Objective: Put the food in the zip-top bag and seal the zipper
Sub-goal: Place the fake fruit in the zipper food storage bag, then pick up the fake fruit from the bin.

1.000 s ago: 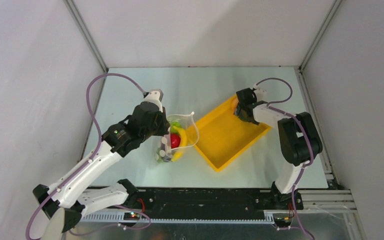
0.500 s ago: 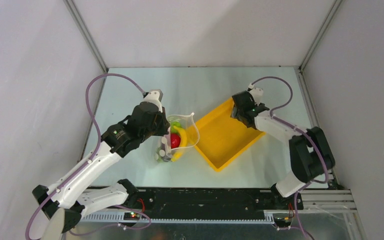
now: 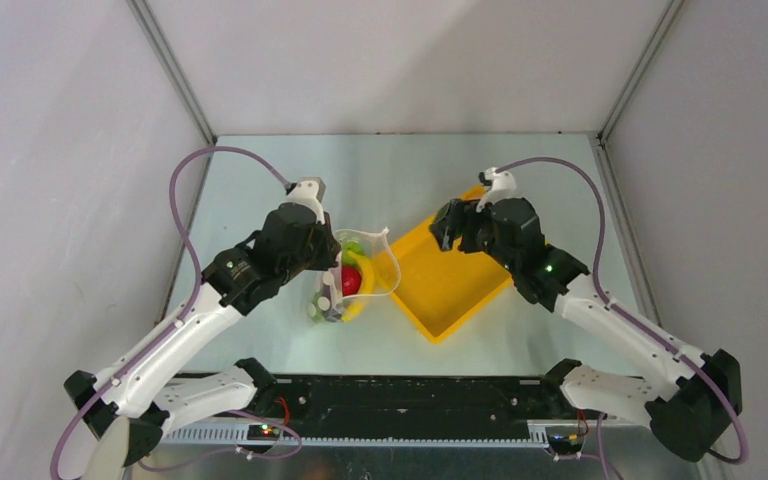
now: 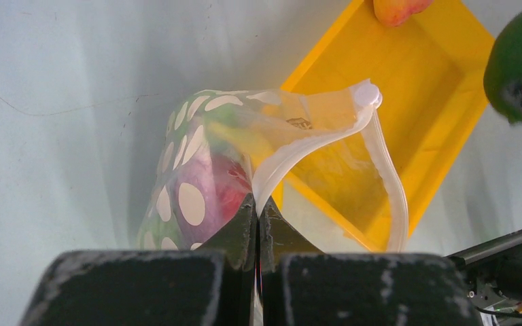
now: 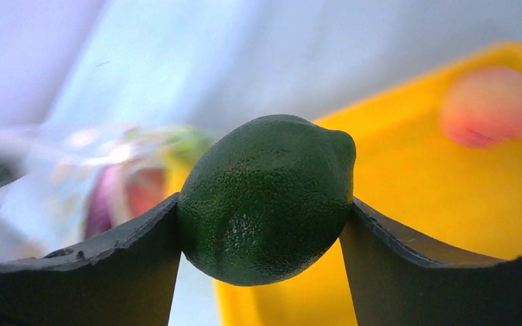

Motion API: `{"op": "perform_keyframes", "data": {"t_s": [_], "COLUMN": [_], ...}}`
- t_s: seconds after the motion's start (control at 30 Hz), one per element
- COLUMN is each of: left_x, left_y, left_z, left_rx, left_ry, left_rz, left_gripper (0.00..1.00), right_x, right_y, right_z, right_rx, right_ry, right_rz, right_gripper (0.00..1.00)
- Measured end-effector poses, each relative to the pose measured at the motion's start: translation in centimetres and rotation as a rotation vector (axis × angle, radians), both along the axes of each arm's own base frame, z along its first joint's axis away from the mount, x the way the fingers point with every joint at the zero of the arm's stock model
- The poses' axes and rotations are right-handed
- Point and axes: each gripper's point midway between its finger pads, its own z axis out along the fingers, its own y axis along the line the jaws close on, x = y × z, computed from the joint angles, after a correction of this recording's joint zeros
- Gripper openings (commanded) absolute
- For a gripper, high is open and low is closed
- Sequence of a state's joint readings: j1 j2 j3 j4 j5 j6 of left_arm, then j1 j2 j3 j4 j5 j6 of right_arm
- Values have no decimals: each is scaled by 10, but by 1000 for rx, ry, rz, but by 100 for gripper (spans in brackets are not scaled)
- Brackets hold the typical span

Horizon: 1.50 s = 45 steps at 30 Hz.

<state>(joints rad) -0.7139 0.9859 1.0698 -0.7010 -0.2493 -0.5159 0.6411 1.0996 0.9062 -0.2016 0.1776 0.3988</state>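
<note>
Green fruit point(image 5: 265, 197) wedged between right fingers point(image 5: 109, 265), tips clamped on either side, raised over tray point(image 5: 448, 204), seemingly near its bag-side rim. Left fingers point(image 4: 238, 234) pinched tight on bag point(image 4: 190, 197) mouth edge; zipper point(image 4: 389, 178) gaping. Bag on worktop point(image 4: 54, 136) beside tray, produce inside. Peach point(image 5: 491, 105) in tray.

No text can be read anywhere. A small dark printed mark point(image 4: 300, 123) sits on the clear bag point(image 4: 185, 157), near the centre of the left wrist view, too small to read.
</note>
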Motion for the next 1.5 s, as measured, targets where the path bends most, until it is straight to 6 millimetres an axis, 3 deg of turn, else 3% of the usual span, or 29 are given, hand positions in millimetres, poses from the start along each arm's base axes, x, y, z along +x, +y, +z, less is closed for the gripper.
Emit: {"op": "perform_keyframes", "data": {"t_s": [0.17,0.3,0.5,0.57,0.6,0.7,1.23,1.37,1.5], "left_x": [0,-2,-2,-2,-2,-1,-3,-3,-2], "left_y": [-1,-3,-5,-5,-5,-6,-8,-8,-8], "left_z": [2,2,0,0,0,0,0,0,0], "left_rx": [-9,-17,-19,-19,-19,-21,-28,-28,-27], "left_ry": [-6,2,9,11,10,9,13,13,14], "left_rz": [-2,-13,-18,-19,-19,-20,-32,-31,-31], "left_gripper": [0,0,0,0,0,0,0,0,0], "right_x": [-50,-77,-92,-94,-95,-94,-79,-57,-16], "right_y": [71,106,147,156,160,168,163,141,92], "right_z": [47,62,38,30,26,20,23,21,18], "right_rx": [126,189,146,121,107,80,45,21,26], "right_ry": [-144,-193,-154,-139,-133,-123,-125,-99,-40], "right_rz": [383,563,680,699,705,705,626,471,217], "right_gripper": [69,70,73,79,92,99,99,100,100]}}
